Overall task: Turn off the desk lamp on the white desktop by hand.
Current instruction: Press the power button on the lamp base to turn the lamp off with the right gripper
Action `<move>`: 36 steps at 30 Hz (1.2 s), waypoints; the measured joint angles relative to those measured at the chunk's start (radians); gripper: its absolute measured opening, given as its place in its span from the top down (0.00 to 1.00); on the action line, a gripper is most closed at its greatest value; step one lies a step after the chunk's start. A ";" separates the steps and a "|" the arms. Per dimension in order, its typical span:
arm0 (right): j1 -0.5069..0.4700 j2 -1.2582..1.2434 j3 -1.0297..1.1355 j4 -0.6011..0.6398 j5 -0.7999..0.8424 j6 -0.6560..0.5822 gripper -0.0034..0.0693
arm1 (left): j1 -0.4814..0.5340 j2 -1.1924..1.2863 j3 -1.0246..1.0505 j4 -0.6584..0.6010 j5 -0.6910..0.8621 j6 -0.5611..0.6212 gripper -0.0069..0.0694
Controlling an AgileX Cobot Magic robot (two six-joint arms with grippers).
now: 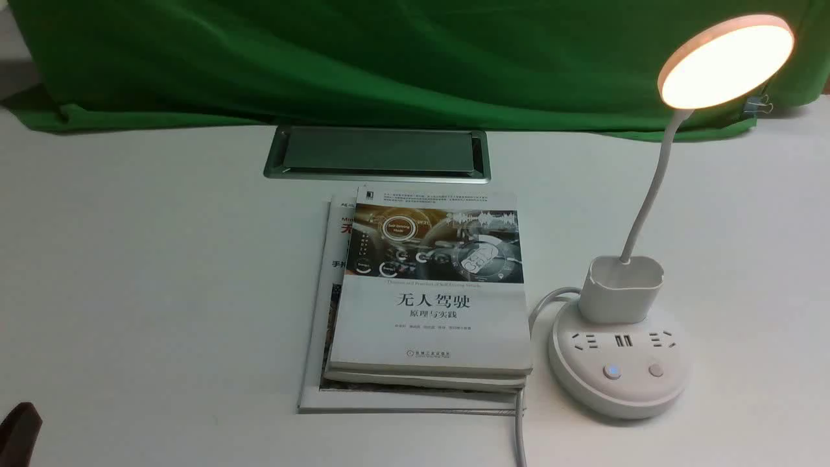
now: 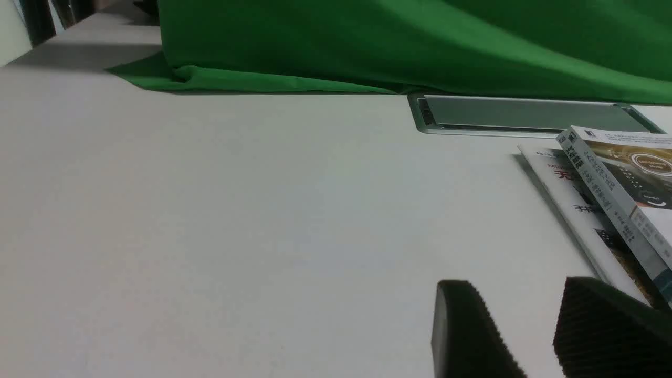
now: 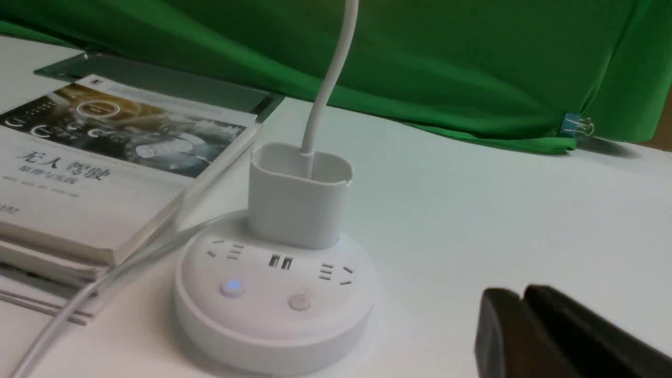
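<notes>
The white desk lamp (image 1: 619, 344) stands at the right on the white desktop (image 1: 142, 272). Its disc head (image 1: 726, 61) glows warm. Its round base carries sockets, a blue-lit button (image 1: 611, 371) and a plain button (image 1: 656, 370). In the right wrist view the base (image 3: 275, 299) shows with both buttons. My right gripper (image 3: 522, 299) is shut and empty, low over the desk and to the side of the base, apart from it. It does not show in the front view. My left gripper (image 2: 517, 294) is open and empty over bare desk. A dark part of it shows at the front view's lower left corner (image 1: 18, 431).
A stack of books (image 1: 425, 298) lies left of the lamp, close to its base; its edge shows in the left wrist view (image 2: 609, 194). The lamp's white cord (image 1: 522, 415) runs off the front edge. A grey cable hatch (image 1: 377, 153) and green cloth (image 1: 389, 58) lie behind.
</notes>
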 joint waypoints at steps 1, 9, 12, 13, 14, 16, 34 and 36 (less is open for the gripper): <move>0.000 0.000 0.000 0.000 0.000 0.000 0.88 | 0.000 0.000 0.000 0.000 0.000 0.000 0.59; 0.000 0.000 0.000 0.000 0.000 0.000 0.88 | 0.000 0.000 0.000 0.000 0.000 0.000 0.59; 0.000 0.000 0.000 0.000 0.000 0.000 0.88 | 0.000 0.000 0.000 0.000 0.000 0.000 0.59; 0.000 0.000 0.000 0.000 0.000 0.000 0.88 | 0.000 0.000 0.000 0.000 0.000 0.000 0.59; 0.000 0.000 0.000 0.000 0.000 0.000 0.88 | 0.000 0.000 0.000 0.000 0.000 0.000 0.59; 0.000 0.000 0.000 0.000 0.000 0.000 0.88 | 0.000 0.000 0.000 0.000 0.000 0.000 0.59; 0.000 0.000 0.000 0.038 -0.033 0.047 0.88 | 0.000 0.000 0.000 0.000 0.000 0.000 0.59; 0.000 0.000 0.000 0.082 -0.087 0.142 0.88 | 0.000 0.000 0.000 0.000 0.000 0.000 0.59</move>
